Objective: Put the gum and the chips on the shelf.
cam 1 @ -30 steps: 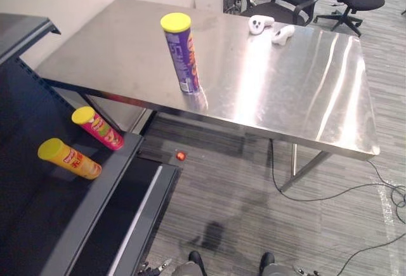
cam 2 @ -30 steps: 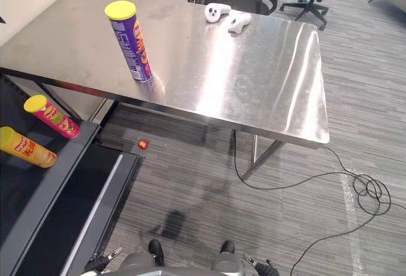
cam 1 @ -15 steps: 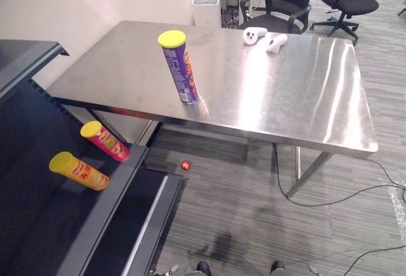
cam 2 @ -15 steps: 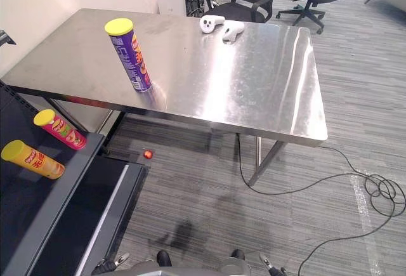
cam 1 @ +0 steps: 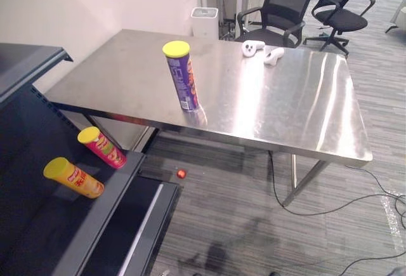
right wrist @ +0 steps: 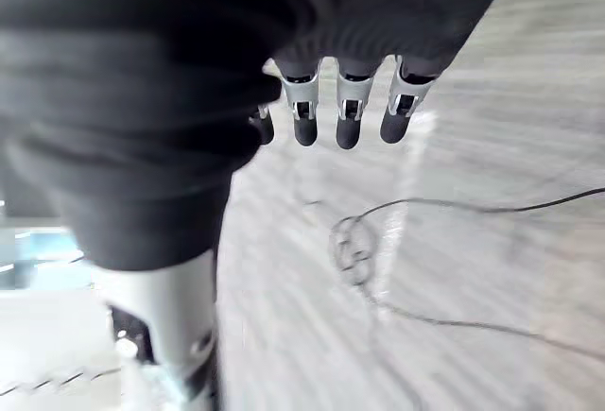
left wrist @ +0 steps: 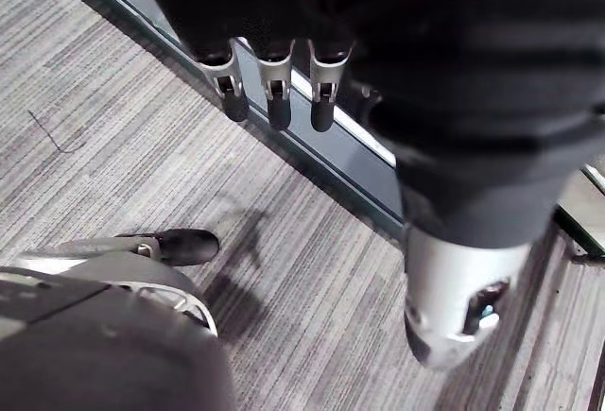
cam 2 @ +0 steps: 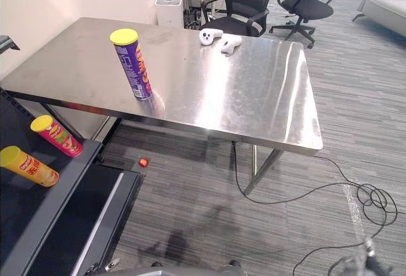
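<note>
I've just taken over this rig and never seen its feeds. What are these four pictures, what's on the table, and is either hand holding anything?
It is a two-armed humanoid. The two wide pictures come from the head's stereo camera, looking down at a steel table and, to its left, a dark shelf. The two close-ups come from wrist cameras, each looking along its own hand toward the floor. The left hand and right hand are open and hold nothing. On the table a purple chips can stands upright, and two white controllers lie near the far edge. A pink can and a yellow can stand on the shelf.
</note>
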